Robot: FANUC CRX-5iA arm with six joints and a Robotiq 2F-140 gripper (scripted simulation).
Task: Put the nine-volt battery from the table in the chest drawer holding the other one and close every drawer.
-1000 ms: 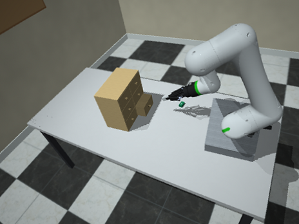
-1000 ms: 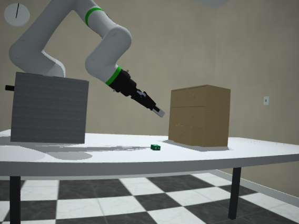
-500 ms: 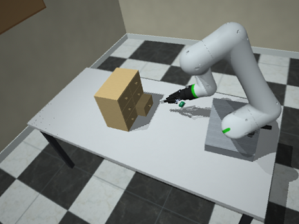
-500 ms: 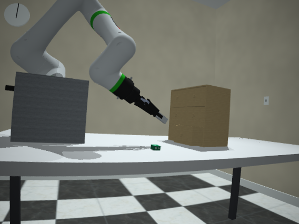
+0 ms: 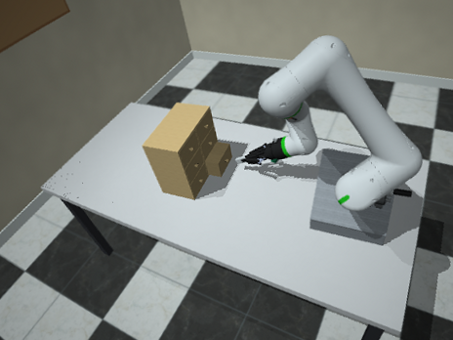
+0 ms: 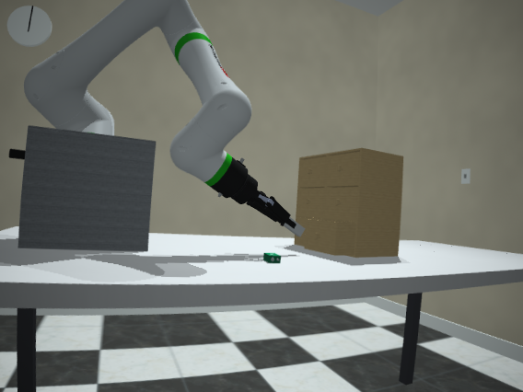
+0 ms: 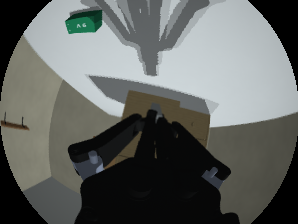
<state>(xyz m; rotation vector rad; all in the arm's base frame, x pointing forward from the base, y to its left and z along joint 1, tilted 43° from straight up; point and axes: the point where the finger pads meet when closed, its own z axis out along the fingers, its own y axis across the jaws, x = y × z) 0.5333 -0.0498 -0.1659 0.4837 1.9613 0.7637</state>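
Observation:
The small wooden chest [image 5: 179,148] stands on the white table; it also shows in the exterior view [image 6: 350,202]. One lower drawer [image 5: 220,158] on its right column is pulled partly out; its contents are hidden. My gripper [image 5: 242,159] is shut and empty, tilted down, with its fingertips [image 6: 298,228] just in front of that drawer's face [image 7: 169,119]. I cannot tell if they touch it. The green nine-volt battery [image 6: 273,258] lies on the table below and a little behind the gripper, and it shows at the upper left of the wrist view [image 7: 84,23].
The arm's grey pedestal block [image 5: 350,190] stands on the table at the right, well apart from the chest. The other drawers sit flush in the chest's front.

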